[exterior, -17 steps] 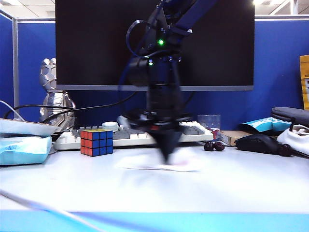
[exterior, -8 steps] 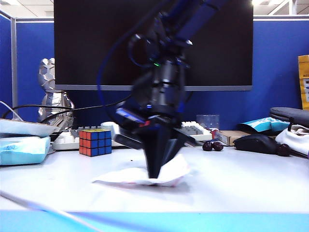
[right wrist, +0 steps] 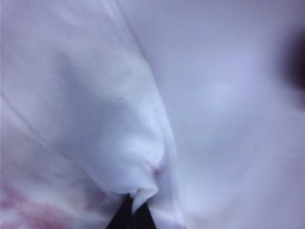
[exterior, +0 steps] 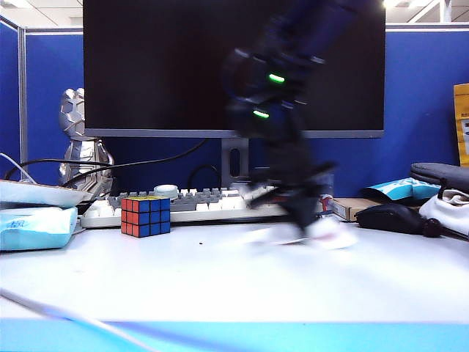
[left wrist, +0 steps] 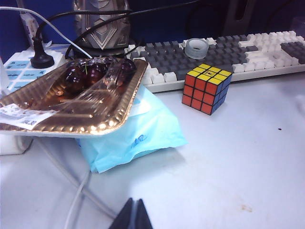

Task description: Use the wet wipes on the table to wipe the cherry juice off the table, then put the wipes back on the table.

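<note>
My right gripper (exterior: 308, 224) is a dark blur low over the table (exterior: 220, 286), right of centre in the exterior view. It is shut on the wet wipes (exterior: 326, 236), a white sheet smeared by motion along the surface. In the right wrist view the wet wipes (right wrist: 86, 105) bunch up from the shut right gripper (right wrist: 136, 210) and carry pink stains. A tiny dark speck of cherry juice (exterior: 200, 243) lies on the table left of the arm, also visible as cherry juice (left wrist: 279, 129) in the left wrist view. My left gripper (left wrist: 136, 215) hangs shut and empty above the table's left part.
A puzzle cube (exterior: 146, 215) stands before the keyboard (exterior: 190, 205). At the left lie a light-blue tissue pack (left wrist: 138, 133), a gold tray of cherries (left wrist: 71, 107) and a white cable (left wrist: 71, 210). A black mouse (exterior: 396, 218) sits at the right.
The right gripper has swept from the table's middle to the right, dragging the wipe along with it. The left gripper has kept still.
</note>
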`<action>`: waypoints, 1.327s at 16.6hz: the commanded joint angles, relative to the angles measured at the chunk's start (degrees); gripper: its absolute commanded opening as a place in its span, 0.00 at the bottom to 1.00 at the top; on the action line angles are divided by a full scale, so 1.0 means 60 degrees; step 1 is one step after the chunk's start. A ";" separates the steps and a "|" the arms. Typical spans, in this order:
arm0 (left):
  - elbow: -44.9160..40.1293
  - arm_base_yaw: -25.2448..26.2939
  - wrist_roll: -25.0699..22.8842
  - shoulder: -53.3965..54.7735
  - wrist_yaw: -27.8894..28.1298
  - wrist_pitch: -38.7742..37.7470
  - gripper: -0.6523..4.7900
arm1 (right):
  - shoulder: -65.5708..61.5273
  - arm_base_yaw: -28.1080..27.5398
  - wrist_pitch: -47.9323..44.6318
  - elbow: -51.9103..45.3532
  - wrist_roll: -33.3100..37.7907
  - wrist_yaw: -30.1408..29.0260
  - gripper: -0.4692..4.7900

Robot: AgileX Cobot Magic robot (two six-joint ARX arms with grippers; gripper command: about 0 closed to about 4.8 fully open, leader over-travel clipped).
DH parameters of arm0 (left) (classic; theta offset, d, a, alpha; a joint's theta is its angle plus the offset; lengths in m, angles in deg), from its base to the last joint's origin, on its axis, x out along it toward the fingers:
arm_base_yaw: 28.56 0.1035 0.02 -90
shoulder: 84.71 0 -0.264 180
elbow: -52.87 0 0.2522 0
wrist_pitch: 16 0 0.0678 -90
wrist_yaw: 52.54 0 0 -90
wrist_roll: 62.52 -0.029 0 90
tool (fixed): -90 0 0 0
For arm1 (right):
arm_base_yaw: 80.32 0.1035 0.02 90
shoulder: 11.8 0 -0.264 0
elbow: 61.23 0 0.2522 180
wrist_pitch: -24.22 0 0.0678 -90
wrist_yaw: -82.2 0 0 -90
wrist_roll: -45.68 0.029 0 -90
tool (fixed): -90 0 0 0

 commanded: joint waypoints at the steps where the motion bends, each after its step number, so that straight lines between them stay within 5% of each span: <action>1: -0.0007 0.0022 0.0033 -0.0033 -0.0040 -0.0106 0.12 | -0.0390 -0.0703 0.0390 -0.0237 0.0280 -0.0251 0.09; 8: -0.0007 0.0022 0.0033 -0.0033 -0.0040 -0.0106 0.12 | -0.0390 -0.2433 0.0612 -0.0237 0.0973 0.0040 0.09; 13: -0.0007 0.0022 0.0033 -0.0033 -0.0040 -0.0106 0.12 | -0.0390 -0.1847 -0.0882 -0.0178 0.0546 -0.2390 0.09; 17: -0.0007 0.0022 0.0033 -0.0033 -0.0047 -0.0106 0.12 | -0.0390 -0.1960 -0.0867 -0.0175 0.1035 -0.0426 0.09; 22: -0.0007 0.0022 0.0036 -0.0033 -0.0069 -0.0106 0.12 | -0.0386 -0.2550 0.0004 -0.0168 0.0943 -0.0142 0.09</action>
